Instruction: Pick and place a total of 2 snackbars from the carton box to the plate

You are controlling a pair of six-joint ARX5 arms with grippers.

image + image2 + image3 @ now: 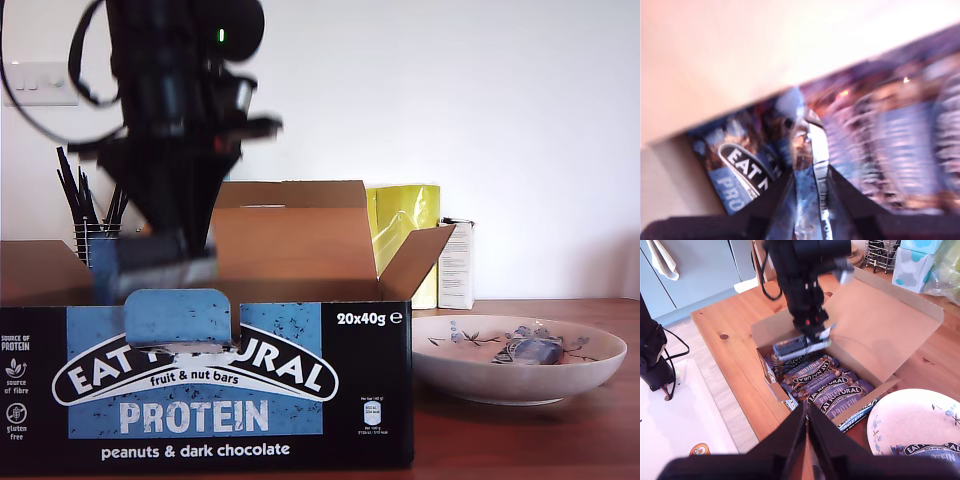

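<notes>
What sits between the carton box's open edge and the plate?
In the second wrist view, nothing lies between the carton box and the plate; just bare table.

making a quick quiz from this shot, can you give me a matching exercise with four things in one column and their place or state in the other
Things
1. my first pincer
2. my second pincer
3. snackbar on the plate
4. carton box

Places or states
A. lies in the flowered plate, at the exterior view's right
B. shut, holding nothing, high above the table
C. flaps open, bars packed inside
D. shut on a snackbar over the box

Pairs: 1-D, 2-B, 3-A, 4-C
</notes>
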